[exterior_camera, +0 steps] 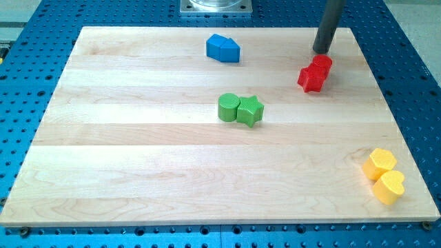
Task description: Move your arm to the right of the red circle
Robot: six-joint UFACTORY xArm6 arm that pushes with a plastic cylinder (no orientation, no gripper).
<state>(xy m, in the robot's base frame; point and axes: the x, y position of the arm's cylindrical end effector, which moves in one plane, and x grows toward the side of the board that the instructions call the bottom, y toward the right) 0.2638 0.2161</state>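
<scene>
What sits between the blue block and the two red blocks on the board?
Nothing: in the camera view, bare wood runs from the blue block to the red circle and red star. My tip is just above the circle.

My tip just above circle

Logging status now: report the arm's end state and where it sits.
No gripper: my tip is a bare rod holding nothing, just toward the view's top of the red circle, which touches the red star.

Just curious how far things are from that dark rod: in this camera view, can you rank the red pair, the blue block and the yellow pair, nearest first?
From my tip:
1. Red blocks, just below it.
2. Blue block, to the view's left.
3. Yellow blocks, bottom right corner.
</scene>
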